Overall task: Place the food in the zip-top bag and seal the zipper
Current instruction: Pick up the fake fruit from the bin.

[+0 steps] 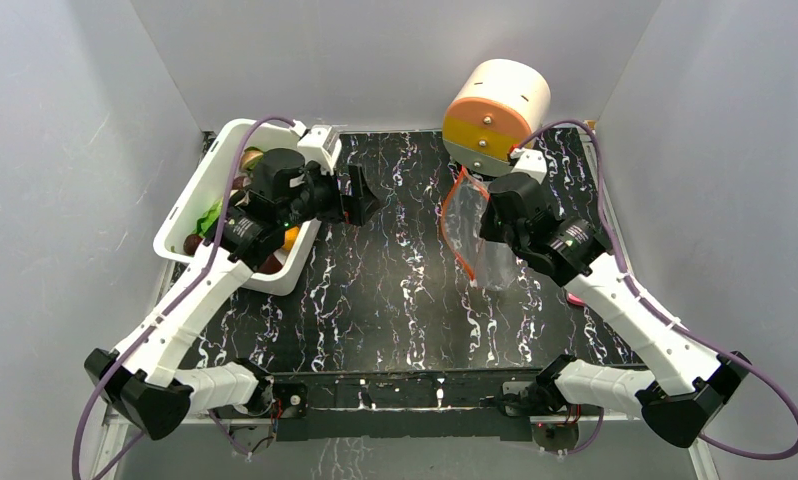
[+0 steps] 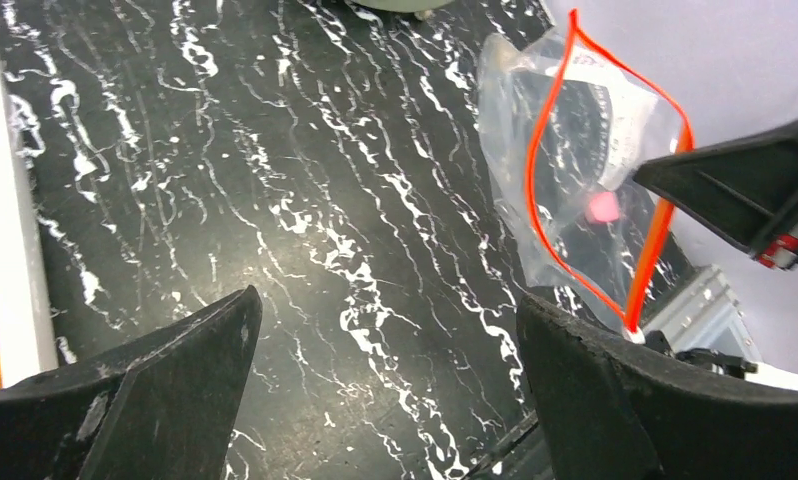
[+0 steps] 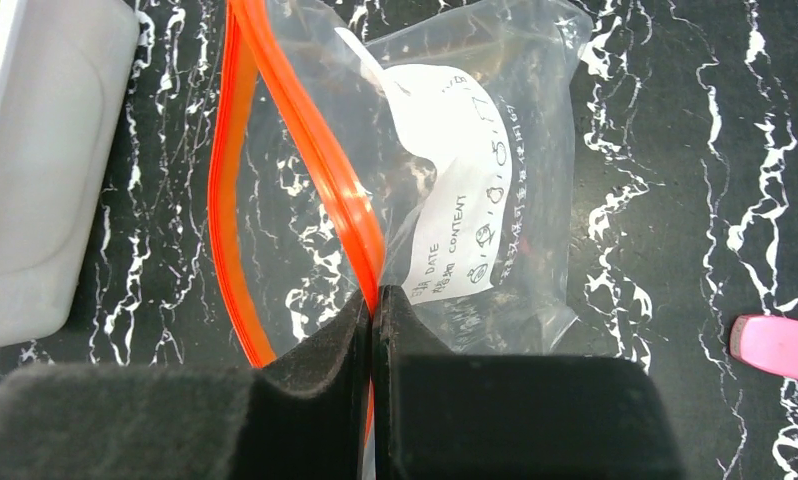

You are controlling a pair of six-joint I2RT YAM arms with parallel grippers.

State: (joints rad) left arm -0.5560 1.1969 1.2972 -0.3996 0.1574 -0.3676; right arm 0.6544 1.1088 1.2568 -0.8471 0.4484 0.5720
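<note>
Zip-top bag (image 1: 478, 240), zipper (image 3: 320, 160) pinched in right hand (image 3: 373, 300), left hand (image 2: 387, 300) spread near white bin (image 1: 183, 208), drum (image 1: 495, 105) behind

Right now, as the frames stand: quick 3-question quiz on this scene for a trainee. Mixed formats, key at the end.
1. True or false: the left hand is carrying a piece of the food.
2. The right hand is shut on: A) a toy fruit, B) the zipper of the zip-top bag, C) nothing.
3. Where does the food lie?
Key: 1. False: it is open and empty above the table. 2. B. 3. In the white bin; the bag looks empty of food.
</note>
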